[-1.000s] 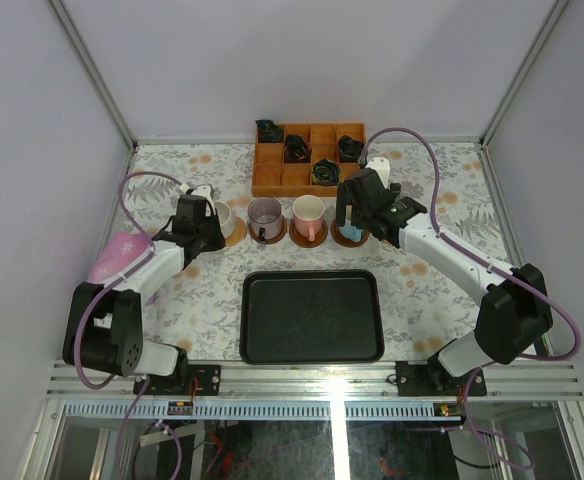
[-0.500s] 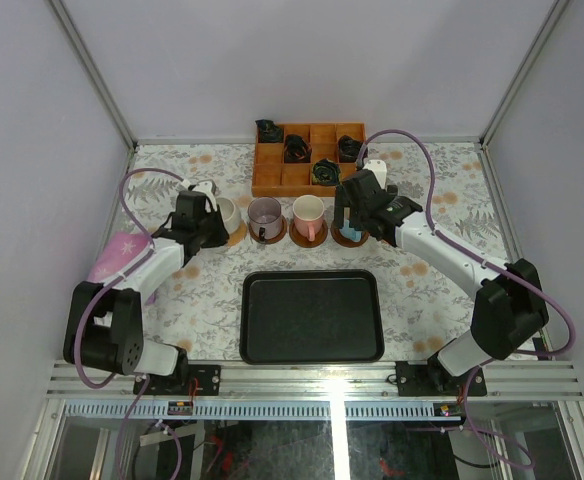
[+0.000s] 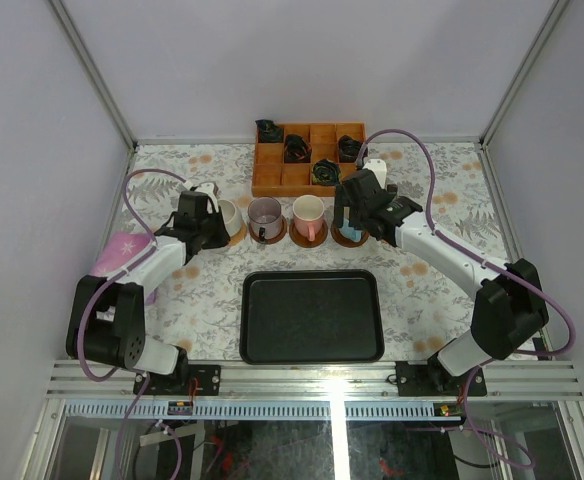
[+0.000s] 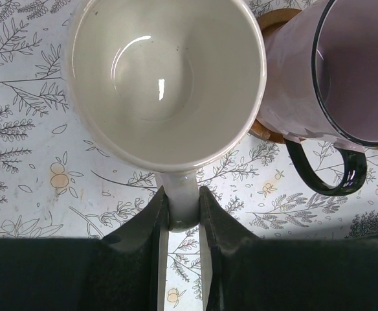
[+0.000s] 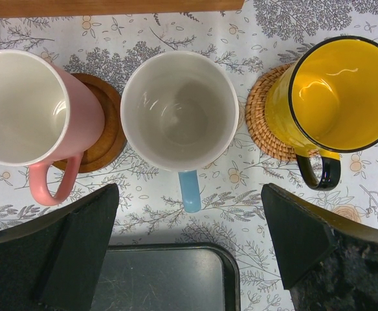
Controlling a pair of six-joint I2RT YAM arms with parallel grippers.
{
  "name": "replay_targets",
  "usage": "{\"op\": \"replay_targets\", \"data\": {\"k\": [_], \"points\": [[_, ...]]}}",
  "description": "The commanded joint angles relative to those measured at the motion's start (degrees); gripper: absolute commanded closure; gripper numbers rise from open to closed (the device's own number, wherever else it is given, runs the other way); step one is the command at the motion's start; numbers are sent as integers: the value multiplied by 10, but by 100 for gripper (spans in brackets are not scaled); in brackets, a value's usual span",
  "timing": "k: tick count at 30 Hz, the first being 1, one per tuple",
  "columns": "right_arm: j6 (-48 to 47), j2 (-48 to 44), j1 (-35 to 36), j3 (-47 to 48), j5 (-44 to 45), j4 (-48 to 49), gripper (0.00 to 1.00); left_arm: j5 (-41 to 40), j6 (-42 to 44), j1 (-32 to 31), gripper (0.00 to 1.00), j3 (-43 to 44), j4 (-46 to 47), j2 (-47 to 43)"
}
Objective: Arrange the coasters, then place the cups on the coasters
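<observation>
Barely anything has moved; left hand [image 4: 183, 223] pinches the handle [image 4: 182, 194] of the cream cup [image 4: 166, 78], right hand [image 5: 189, 217] gapes empty, so I'd centre it over its coaster [image 3: 238, 236] before releasing.

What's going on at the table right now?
The left end effector is shut on the handle of the cream-white mug, at the left end of a row of five. The right end effector hangs open over the light blue mug, gripping nothing. The pink mug sits on a brown coaster, the yellow mug on a woven coaster. The mauve mug also has one beneath it.
</observation>
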Motion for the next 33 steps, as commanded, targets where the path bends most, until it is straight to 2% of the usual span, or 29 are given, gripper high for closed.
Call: {"op": "replay_targets", "data": {"k": [1, 19, 29, 33], "points": [[2, 5, -4, 15, -5, 16, 1, 8, 6, 3, 100, 30, 57, -3], [4, 14, -3, 22, -7, 16, 1, 6, 10, 4, 100, 35, 43, 17], [4, 21, -4, 28, -10, 13, 1, 2, 18, 4, 73, 50, 11, 15], [6, 24, -4, 30, -14, 13, 1, 0, 22, 3, 60, 55, -2, 7]]}}
